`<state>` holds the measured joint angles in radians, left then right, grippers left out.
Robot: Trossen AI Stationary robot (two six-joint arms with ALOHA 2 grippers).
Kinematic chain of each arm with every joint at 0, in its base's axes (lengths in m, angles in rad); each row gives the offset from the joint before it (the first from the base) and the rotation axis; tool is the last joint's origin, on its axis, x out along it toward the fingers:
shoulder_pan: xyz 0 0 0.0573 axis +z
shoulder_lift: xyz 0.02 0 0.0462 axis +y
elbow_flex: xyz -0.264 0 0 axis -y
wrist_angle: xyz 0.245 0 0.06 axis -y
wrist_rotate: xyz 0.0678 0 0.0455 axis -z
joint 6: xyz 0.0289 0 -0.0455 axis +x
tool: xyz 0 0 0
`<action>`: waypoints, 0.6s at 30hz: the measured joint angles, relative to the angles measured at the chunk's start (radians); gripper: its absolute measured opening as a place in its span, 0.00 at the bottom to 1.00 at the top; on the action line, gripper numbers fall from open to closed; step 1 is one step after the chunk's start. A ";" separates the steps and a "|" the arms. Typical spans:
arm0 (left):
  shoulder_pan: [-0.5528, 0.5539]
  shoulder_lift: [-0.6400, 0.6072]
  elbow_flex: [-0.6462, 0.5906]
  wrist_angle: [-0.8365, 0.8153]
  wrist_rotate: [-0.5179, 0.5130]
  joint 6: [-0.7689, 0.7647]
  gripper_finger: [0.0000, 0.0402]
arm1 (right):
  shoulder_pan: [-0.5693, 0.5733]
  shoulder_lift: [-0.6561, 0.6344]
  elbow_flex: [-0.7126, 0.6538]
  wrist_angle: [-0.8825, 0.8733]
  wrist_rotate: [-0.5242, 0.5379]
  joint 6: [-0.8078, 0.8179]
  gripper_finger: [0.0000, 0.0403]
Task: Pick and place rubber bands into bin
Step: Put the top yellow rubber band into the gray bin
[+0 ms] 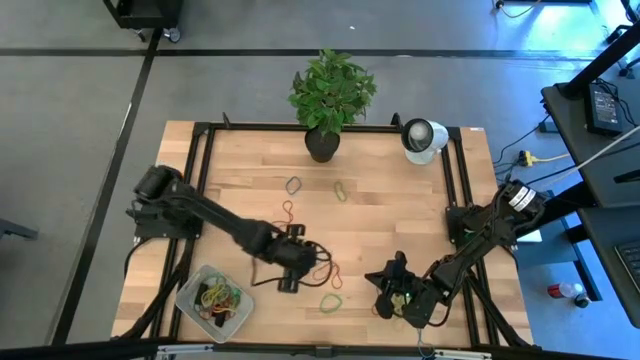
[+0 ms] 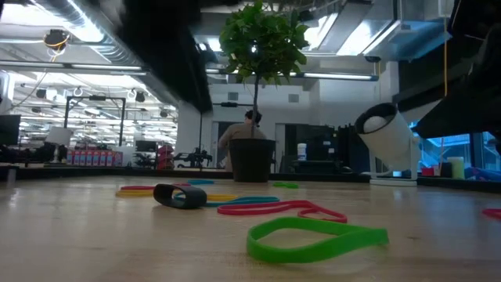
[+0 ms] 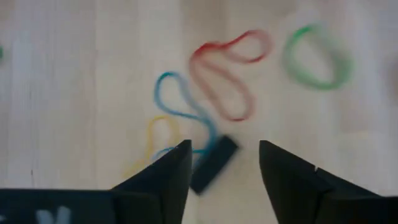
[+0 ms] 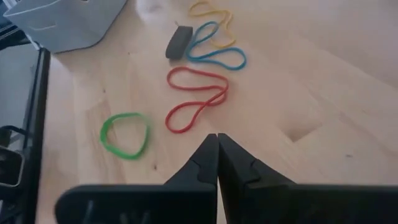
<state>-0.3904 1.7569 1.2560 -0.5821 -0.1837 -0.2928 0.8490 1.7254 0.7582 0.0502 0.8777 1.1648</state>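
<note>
Left gripper (image 3: pixel 224 163) hangs over the table (image 1: pixel 400 200) mid-front, fingers about half open, holding nothing; a small black block (image 3: pixel 213 163) sits just below the gap. Yellow band (image 4: pixel 211 12), blue band (image 4: pixel 214 46), red band (image 4: pixel 196 96) and green band (image 4: pixel 124 134) lie nearby. Bin (image 1: pixel 213 297) at front-left holds several bands. Right gripper (image 4: pixel 217 149) front-right, fingers pressed together, empty.

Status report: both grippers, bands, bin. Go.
Left gripper open above the black block beside the blue band. Right gripper shut, empty, near the red band. Bin holds several bands; green band loose.
</note>
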 joint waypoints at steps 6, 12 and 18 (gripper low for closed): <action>0.097 0.117 0.000 -0.065 0.002 -0.001 0.51 | 0.000 0.069 0.000 0.000 -0.010 0.007 0.01; 0.173 0.160 -0.001 -0.198 -0.003 -0.010 0.48 | 0.000 0.093 0.000 0.005 -0.083 0.012 0.01; 0.217 0.167 -0.058 -0.139 0.052 0.005 0.44 | -0.001 0.093 0.000 0.003 -0.089 -0.020 0.01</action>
<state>-0.1731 1.9235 1.1984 -0.7207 -0.1320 -0.2876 0.8482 1.8179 0.7582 0.0529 0.7887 1.1446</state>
